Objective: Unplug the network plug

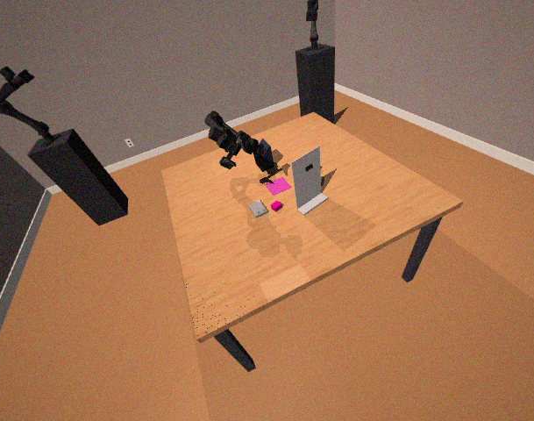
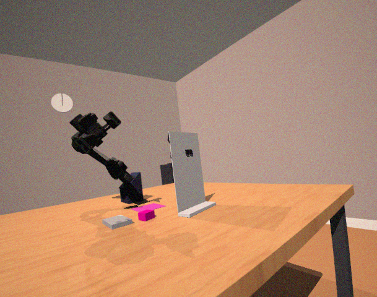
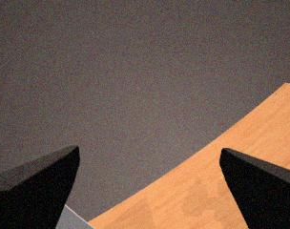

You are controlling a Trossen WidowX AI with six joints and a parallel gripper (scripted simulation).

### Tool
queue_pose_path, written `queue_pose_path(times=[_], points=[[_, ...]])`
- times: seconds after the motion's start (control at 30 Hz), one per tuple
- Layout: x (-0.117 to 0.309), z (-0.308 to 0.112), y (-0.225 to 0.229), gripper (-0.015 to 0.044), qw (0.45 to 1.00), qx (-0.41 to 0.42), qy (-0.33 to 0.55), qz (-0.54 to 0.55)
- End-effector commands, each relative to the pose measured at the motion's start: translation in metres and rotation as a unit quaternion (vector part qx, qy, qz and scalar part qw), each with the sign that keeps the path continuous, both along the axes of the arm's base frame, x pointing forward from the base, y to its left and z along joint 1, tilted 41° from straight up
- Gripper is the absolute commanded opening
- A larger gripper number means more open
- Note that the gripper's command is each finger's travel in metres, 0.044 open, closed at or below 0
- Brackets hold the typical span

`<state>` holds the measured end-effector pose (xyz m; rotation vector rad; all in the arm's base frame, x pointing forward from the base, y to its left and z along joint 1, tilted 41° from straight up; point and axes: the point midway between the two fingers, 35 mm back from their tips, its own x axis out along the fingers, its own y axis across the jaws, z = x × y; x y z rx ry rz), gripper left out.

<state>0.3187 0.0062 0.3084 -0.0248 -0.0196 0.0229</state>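
The upright grey panel stands on a pale foot. High on its face is a small dark patch where the socket is. Plug, socket and tab are too small to tell apart there. The marked square, bright pink, lies flat on the table between the arm's base and the panel. My gripper is wide open and empty, high above the table and well to the panel's left. In the wrist view, only a corner of the panel shows at the lower left.
A magenta block and a flat grey block lie on the table in front of the square. Two other arms stand on dark pedestals beyond the table.
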Motion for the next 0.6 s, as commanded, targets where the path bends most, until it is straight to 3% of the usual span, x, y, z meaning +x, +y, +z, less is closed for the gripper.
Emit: queue_pose_path(times=[0.0,0.27,0.57], points=[[0.001,-0.001,0.000,0.0374,1.000,0.002,0.001,0.001],[0.019,-0.055,0.019,0.0164,0.995,0.078,0.043,0.036],[0.025,-0.116,0.043,0.0156,0.978,0.177,0.091,0.069]])
